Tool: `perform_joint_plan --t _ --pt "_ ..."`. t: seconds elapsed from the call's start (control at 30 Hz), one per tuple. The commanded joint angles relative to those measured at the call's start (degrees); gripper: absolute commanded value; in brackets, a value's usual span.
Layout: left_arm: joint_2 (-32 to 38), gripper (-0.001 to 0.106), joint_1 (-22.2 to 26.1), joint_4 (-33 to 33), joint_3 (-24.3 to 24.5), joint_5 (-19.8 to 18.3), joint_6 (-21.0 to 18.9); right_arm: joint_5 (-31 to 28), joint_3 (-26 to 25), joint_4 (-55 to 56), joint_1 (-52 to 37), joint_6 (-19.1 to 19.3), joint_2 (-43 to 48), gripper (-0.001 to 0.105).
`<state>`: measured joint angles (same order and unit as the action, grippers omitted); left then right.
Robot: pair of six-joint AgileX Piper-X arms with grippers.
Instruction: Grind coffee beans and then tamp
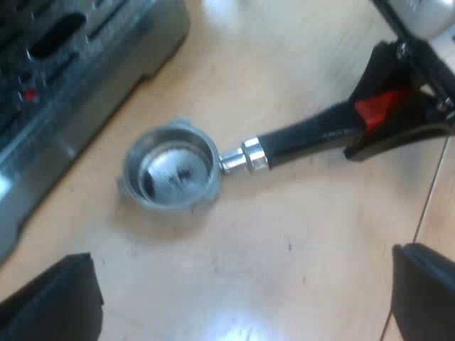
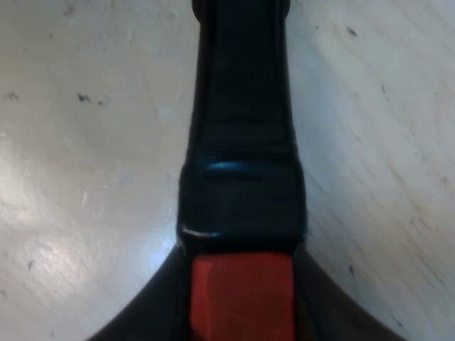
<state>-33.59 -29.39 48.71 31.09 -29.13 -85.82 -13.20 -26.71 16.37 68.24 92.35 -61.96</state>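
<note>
Your right gripper (image 1: 387, 114) clamped the holder (image 1: 170, 167) by its handle; your left gripper (image 1: 238, 295) gaped. It looked empty on the bench (image 1: 284, 270), so grinding and tamping were left

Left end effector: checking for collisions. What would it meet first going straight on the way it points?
The left end effector would probably meet the bare table first, close by the metal holder; depth is unclear.
</note>
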Motion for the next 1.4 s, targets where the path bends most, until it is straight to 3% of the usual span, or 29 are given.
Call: perform_joint_plan --t 0.03,0.17,0.7,0.8,0.93,1.03,1.2,1.33,1.4 --pt "-0.58 0.085 -0.42 -0.91 -2.70 0.21 0.47 -0.68 -0.65 -3.36 -0.25 0.55 -2.07 0.000" --pt "-0.56 0.085 -0.42 -1.00 -4.82 0.21 0.47 -0.68 -0.65 -5.47 -0.25 0.26 -4.90 0.000" --pt "-0.56 0.085 -0.42 -1.00 -4.90 0.21 0.47 -1.19 -0.65 -7.87 -0.25 -1.35 -10.28 0.000" --pt "-0.56 0.085 -0.42 -1.00 -4.90 0.21 0.47 -1.08 -0.65 -6.13 -0.25 -3.48 -10.28 0.017" --pt "-0.56 0.085 -0.42 -1.00 -4.90 0.21 0.47 -1.08 -0.65 -1.67 -0.25 -4.97 -10.28 0.054" --pt "-0.56 0.085 -0.42 -1.00 -4.90 0.21 0.47 -1.08 -0.65 2.24 -0.25 -5.38 -10.28 0.066" --pt "-0.56 0.085 -0.42 -1.00 -4.90 0.21 0.47 -1.08 -1.28 8.67 -0.25 -8.41 -10.14 0.068" --pt "-0.56 0.085 -0.42 -1.00 -4.90 0.54 0.47 -1.08 -1.82 10.75 -0.25 -8.75 -10.14 0.068" --pt "-0.56 0.085 -0.42 -1.00 -4.90 1.62 0.47 -0.99 -6.37 20.95 -0.25 -8.75 -10.01 0.068"
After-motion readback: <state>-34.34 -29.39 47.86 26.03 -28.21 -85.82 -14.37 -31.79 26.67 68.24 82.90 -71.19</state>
